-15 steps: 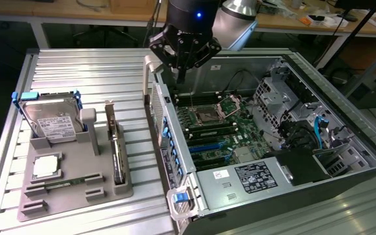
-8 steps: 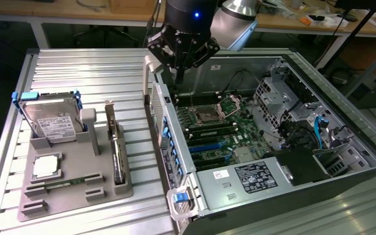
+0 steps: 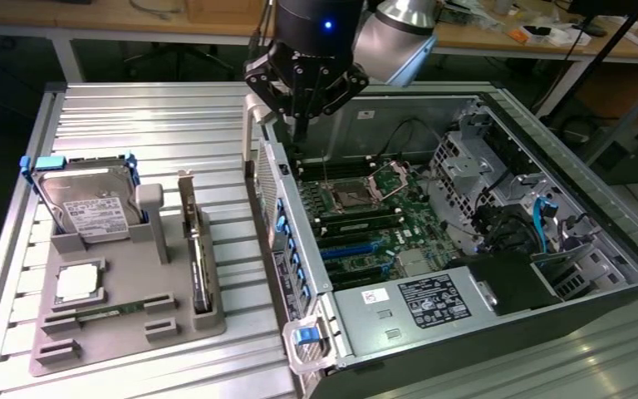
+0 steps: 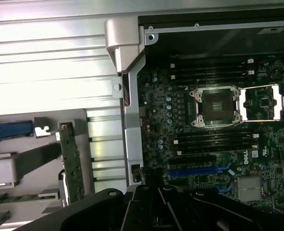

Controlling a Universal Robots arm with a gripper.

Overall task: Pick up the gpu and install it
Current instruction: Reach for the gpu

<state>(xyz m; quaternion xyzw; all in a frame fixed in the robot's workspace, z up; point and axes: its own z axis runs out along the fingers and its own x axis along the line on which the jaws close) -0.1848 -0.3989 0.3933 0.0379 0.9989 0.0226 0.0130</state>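
My claw (image 3: 296, 125) hangs over the side wall of the computer case (image 3: 288, 241), fingers pressed together, gripping nothing. The gpu (image 3: 197, 258) stands on edge in a slot of the grey tray (image 3: 130, 278), well apart from me. The risk: go down like this and I'd clip the case wall. The tray also holds 1 hard drive (image 3: 80, 204), 1 CPU (image 3: 79, 283) and what looks like a memory stick (image 3: 109, 314). Inside the case, the motherboard (image 3: 375, 224) shows its socket (image 3: 355, 195) bare.

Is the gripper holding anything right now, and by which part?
Nothing. The gripper is shut and empty over the computer case; the gpu stands on edge in the gray holder.
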